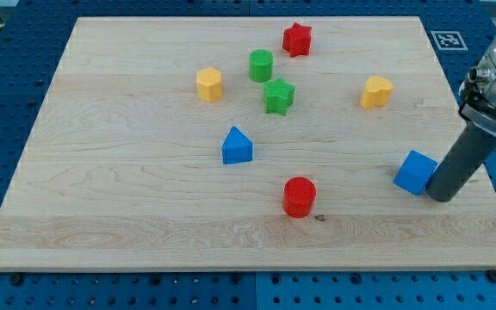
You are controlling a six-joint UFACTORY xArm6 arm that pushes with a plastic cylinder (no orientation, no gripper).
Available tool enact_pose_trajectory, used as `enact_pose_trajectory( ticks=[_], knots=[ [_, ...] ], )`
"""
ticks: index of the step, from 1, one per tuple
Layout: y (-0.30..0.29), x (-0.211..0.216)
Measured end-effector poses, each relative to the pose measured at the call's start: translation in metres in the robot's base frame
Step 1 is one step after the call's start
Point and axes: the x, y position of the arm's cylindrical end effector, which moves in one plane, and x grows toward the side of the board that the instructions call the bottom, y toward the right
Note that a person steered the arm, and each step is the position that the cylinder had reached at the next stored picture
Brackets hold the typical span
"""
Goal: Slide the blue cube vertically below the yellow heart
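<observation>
At the lower right of the frame, my tip (442,196) touches the right side of the blue cube (415,172), well below the yellow heart (375,90). I carry no fingers, only a bare rod, so nothing is grasped. I judge an off-centre push could spin the tilted cube and slip it past the spot under the heart.

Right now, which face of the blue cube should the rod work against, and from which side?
The view's-right face, from the view's right. My tip already sits against the blue cube there, and the yellow heart lies up and left, so pushing leftward probably suits.
</observation>
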Motion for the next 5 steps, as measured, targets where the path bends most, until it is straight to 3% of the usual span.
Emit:
enact_pose_trajectory(
  ticks=[2,5],
  knots=[
    [-0.008,-0.004],
    [-0.021,-0.046]
  ],
)
